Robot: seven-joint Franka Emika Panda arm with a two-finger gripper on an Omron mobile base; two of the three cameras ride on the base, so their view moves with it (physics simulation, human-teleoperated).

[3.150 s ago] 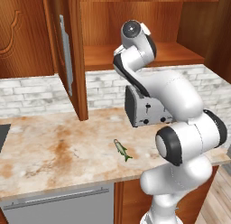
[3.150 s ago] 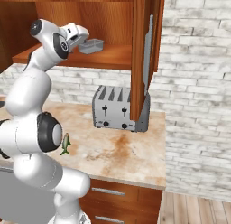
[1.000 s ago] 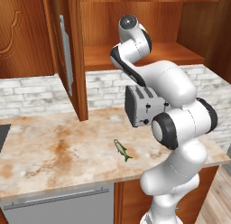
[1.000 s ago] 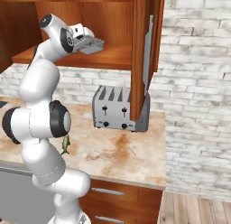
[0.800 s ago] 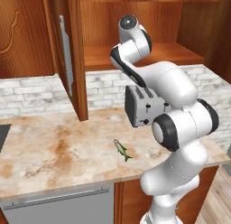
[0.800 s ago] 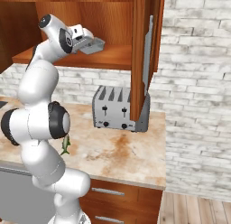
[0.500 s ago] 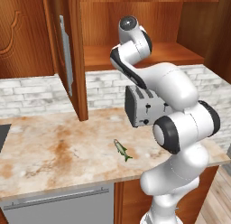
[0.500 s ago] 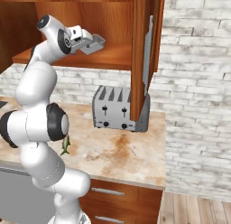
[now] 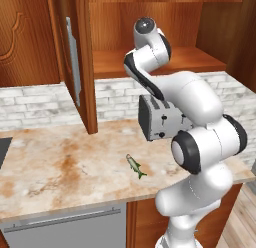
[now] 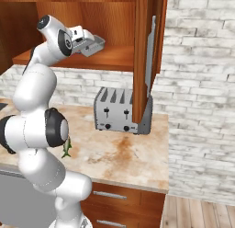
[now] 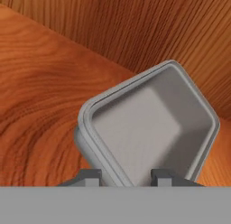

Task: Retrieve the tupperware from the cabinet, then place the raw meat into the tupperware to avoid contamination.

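The cabinet stands open, its doors (image 9: 75, 67) (image 10: 146, 52) swung out edge-on. My gripper (image 10: 85, 41) reaches in over the shelf (image 10: 112, 58) and is shut on the near wall of the grey tupperware (image 10: 92, 44), which hangs tilted just above the wood. In the hand view the empty tupperware (image 11: 149, 123) lies diagonally, its rim between my gripper's (image 11: 127, 176) two dark tips. The raw meat, a tiny grey-green fish (image 9: 134, 165) (image 10: 67, 147), lies on the marble counter (image 9: 60, 167) in front of the toaster.
A silver toaster (image 9: 161, 119) (image 10: 118, 110) stands at the back of the counter under the shelf. A grey dishwasher front (image 9: 65, 227) sits below the counter edge. A dark cooktop corner (image 9: 3, 147) shows at far left. Brick wall lines the back.
My hand and the tupperware in it have shifted slightly up and outward from the shelf. The fish and toaster have not moved.
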